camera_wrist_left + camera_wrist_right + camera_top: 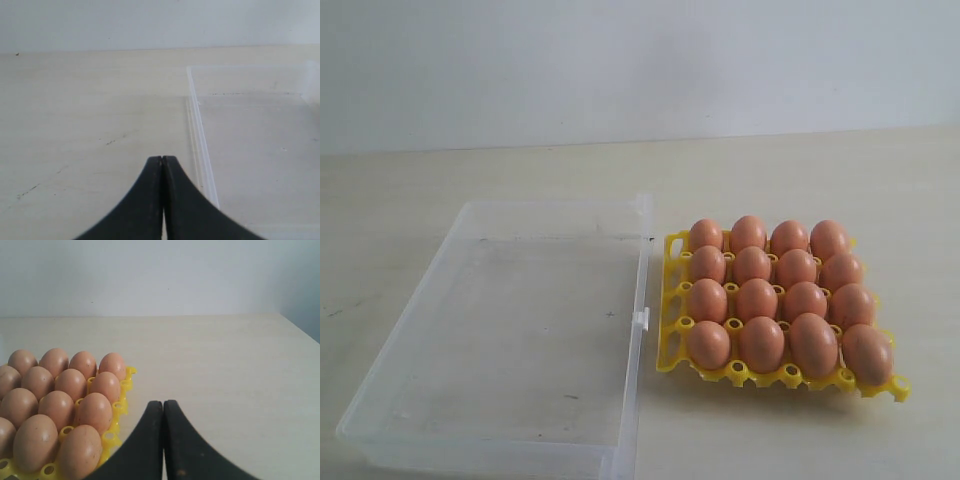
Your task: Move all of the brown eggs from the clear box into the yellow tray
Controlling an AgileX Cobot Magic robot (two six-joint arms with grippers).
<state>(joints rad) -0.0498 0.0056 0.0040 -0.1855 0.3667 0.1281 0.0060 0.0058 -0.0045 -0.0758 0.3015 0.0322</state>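
Observation:
Several brown eggs fill the cups of the yellow tray, which lies right of the clear box. I see no eggs in the clear box. Neither arm shows in the exterior view. In the left wrist view my left gripper is shut with nothing in it, beside the clear box's wall. In the right wrist view my right gripper is shut and empty, beside the yellow tray's edge and the brown eggs.
The pale tabletop runs back to a white wall. The box carries a small latch on the side facing the tray. The table's corner edge shows in the right wrist view.

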